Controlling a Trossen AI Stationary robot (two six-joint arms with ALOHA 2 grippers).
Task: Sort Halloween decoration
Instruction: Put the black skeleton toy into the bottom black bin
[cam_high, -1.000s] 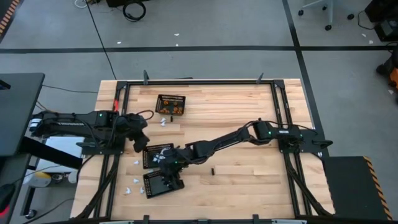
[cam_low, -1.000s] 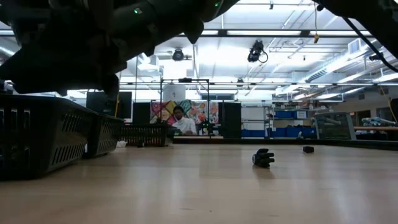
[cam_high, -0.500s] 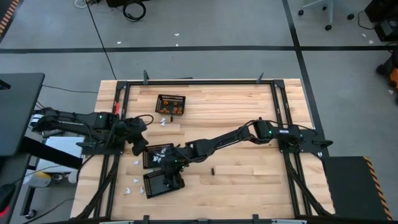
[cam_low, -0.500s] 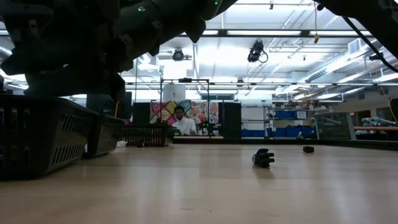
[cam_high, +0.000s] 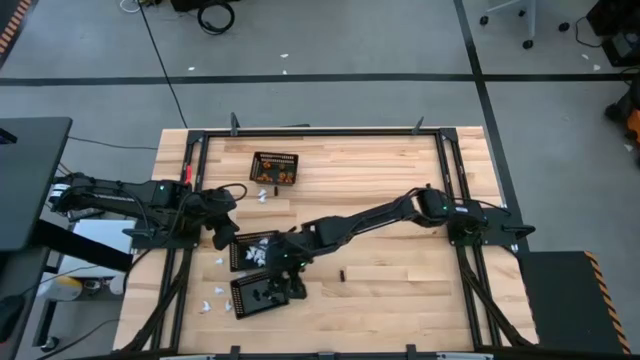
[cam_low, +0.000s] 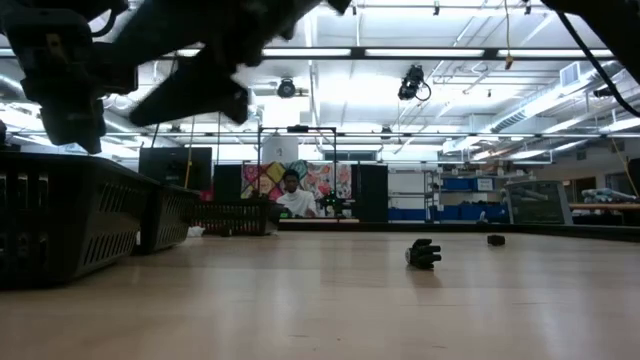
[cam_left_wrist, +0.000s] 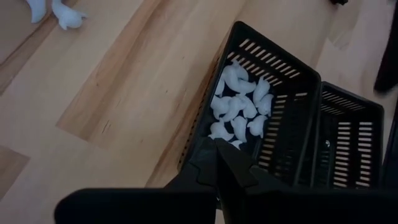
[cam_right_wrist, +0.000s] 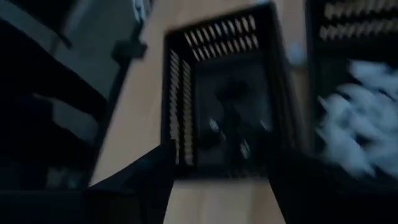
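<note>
Black pieces (cam_right_wrist: 233, 134) lie in the basket (cam_right_wrist: 180, 112) below the right hand (cam_high: 283, 283).

white pieces (cam_left_wrist: 239, 106): heaped in mesh basket | orange pieces (cam_high: 285, 176): far basket | black piece (cam_low: 423, 254): loose on table

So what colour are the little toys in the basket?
White, clearest in the left wrist view.

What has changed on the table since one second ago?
The right hand opened above the basket of black pieces and lifted a little. The left hand, shut, stayed beside the basket of white pieces. Baskets and loose pieces did not move.
</note>
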